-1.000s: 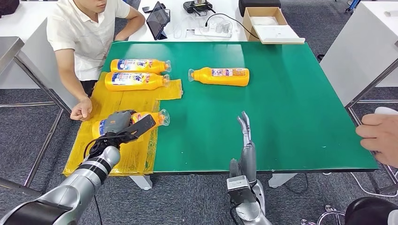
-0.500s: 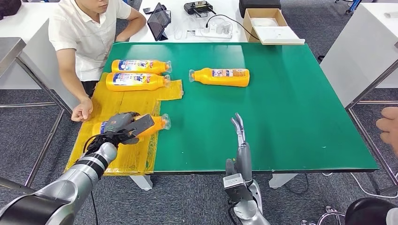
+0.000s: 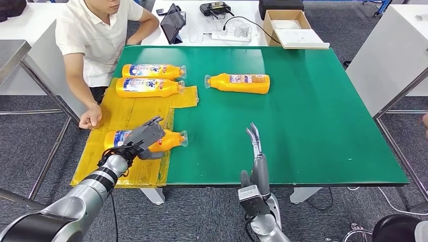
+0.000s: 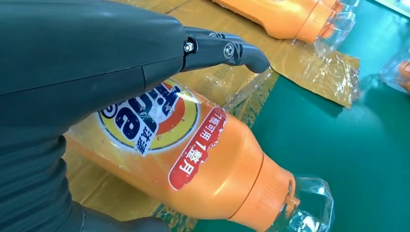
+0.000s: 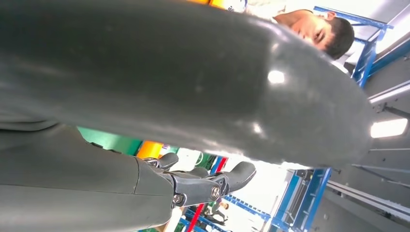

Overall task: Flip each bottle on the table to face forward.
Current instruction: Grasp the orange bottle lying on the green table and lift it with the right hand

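1. The left hand (image 3: 145,137) lies over the near bottle (image 3: 166,140); its fingers (image 4: 227,50) spread above the label, the thumb low beside the body, and I cannot tell whether they actually grip it.
2. That bottle lies on its side on the yellow sheet (image 3: 126,113) at the counter's (image 3: 313,101) left part, its clear cap (image 3: 183,138) pointing right over the sheet's edge onto the green.
3. The left wrist view shows its printed label (image 4: 154,116) facing up.
4. The right hand (image 3: 256,151) stands at the counter's near edge, fingers straight, slightly apart, holding nothing.
5. Two more bottles (image 3: 151,71) (image 3: 147,87) lie side by side at the sheet's far end, labels up, caps to the right.
6. A fourth bottle (image 3: 241,83) lies on the bare green, well apart from the others, cap to the left.
7. A person (image 3: 96,35) sits at the counter's far left corner, one fist (image 3: 91,118) resting at the sheet's edge.
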Motion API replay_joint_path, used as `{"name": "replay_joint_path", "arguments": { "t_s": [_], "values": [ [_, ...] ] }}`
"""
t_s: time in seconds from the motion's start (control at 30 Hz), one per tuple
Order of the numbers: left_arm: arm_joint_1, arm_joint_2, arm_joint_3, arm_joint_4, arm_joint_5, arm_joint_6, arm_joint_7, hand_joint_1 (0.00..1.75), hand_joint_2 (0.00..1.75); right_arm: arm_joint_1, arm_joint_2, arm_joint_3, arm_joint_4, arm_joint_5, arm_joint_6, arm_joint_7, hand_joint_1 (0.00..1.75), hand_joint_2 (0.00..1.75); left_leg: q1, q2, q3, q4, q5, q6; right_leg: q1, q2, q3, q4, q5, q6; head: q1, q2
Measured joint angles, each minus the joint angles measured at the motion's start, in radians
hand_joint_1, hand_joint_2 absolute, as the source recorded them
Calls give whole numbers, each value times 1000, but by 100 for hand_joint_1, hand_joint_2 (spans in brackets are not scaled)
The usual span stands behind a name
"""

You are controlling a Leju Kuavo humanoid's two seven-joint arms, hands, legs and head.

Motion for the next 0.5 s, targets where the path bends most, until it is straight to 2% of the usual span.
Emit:
{"name": "replay_joint_path", "arguments": {
  "t_s": [0.1,0.17,0.3,0.37,0.43,0.5],
  "values": [
    [6,-4,0,-4,6,23,-9,0,175,-4,-4,6,7,0,-9,0,0,0,0,0,0,0,0,0,0,0,0,0,0,0,0,0],
    [16,-8,6,-10,45,20,-48,0,175,-5,-8,8,11,0,-15,0,0,0,0,0,0,0,0,0,0,0,0,0,0,0,0,0],
    [65,-22,51,-58,222,-53,-201,0,175,-5,-16,10,14,0,-22,0,0,0,0,1,-1,0,0,0,0,0,-1,0,0,0,0,0],
    [104,-31,73,-103,295,-58,-266,0,175,-4,-21,13,14,1,-26,0,0,0,0,1,-2,0,0,0,0,0,-3,0,0,0,0,0],
    [146,-44,90,-165,331,25,-307,0,175,0,-24,16,14,6,-36,0,0,0,0,1,-4,0,0,0,0,1,-5,0,0,0,0,0],
    [189,-58,99,-251,365,182,-344,0,175,9,-27,17,13,21,-58,0,0,0,0,1,-5,0,0,0,0,0,-6,0,0,0,0,0]
  ]
}}
